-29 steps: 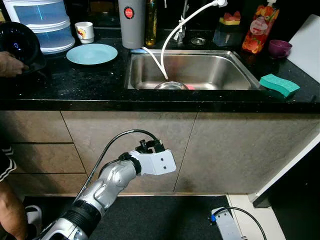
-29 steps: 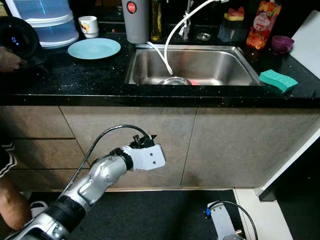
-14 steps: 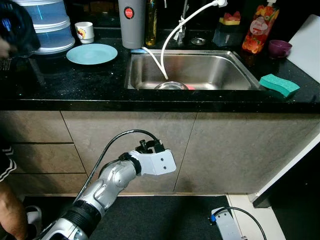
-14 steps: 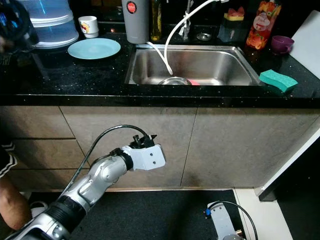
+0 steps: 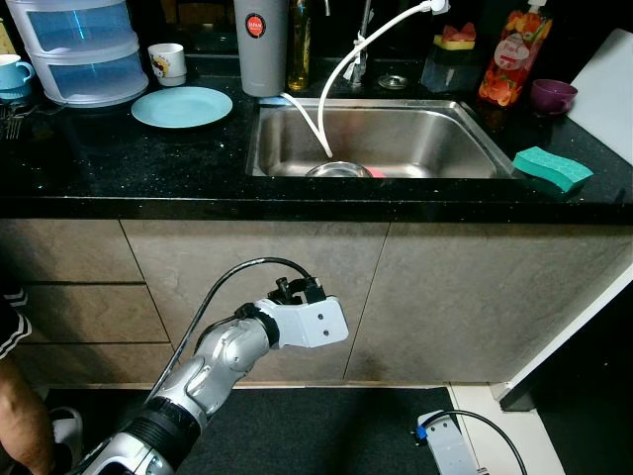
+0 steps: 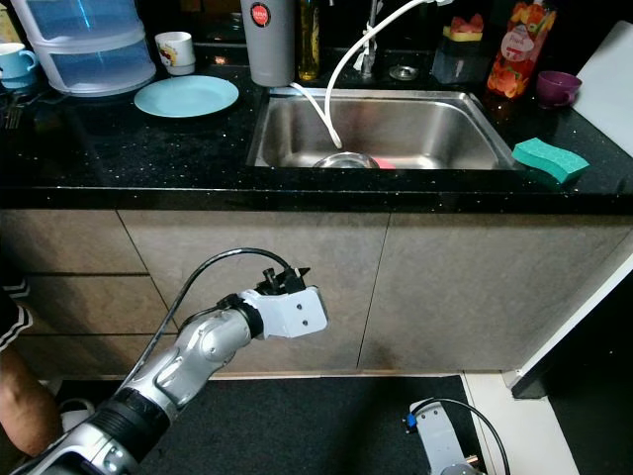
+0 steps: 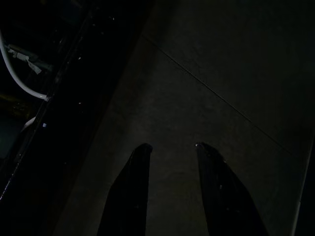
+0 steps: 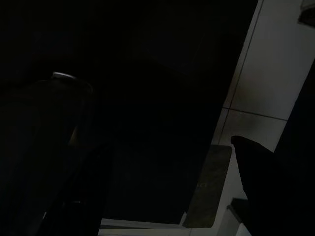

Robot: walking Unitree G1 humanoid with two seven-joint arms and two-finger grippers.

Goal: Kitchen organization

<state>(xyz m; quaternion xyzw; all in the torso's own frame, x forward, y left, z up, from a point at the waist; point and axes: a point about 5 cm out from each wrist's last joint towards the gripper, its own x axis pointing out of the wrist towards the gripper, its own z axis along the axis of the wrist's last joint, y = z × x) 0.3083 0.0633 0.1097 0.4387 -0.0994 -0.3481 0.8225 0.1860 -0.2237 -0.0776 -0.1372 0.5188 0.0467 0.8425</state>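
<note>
On the black counter (image 5: 119, 158) lie a light blue plate (image 5: 182, 106), a white cup (image 5: 166, 61) and a blue cup (image 5: 12, 71). A metal bowl (image 5: 338, 169) sits in the steel sink (image 5: 259, 139) under a white hose (image 5: 336, 79). To the sink's right are a green sponge (image 5: 552, 167) and a purple cup (image 5: 552, 95). My left arm's white wrist (image 5: 312, 322) hangs low before the cabinet doors. In the left wrist view my left gripper (image 7: 172, 146) is open, empty, facing a cabinet panel. My right gripper (image 8: 172, 162) stands open in a very dark view.
Stacked clear containers (image 5: 84, 49) stand at the back left, with a grey tumbler (image 5: 260, 45) and an orange pouch (image 5: 512, 54) behind the sink. A person's leg (image 5: 20, 416) is at the lower left. My right arm's white wrist with a cable (image 5: 450, 443) hangs above the floor.
A person's hand holding a round black object lifted off the counter's left end and went out of view, uncovering the blue cup. My arms have not moved.
</note>
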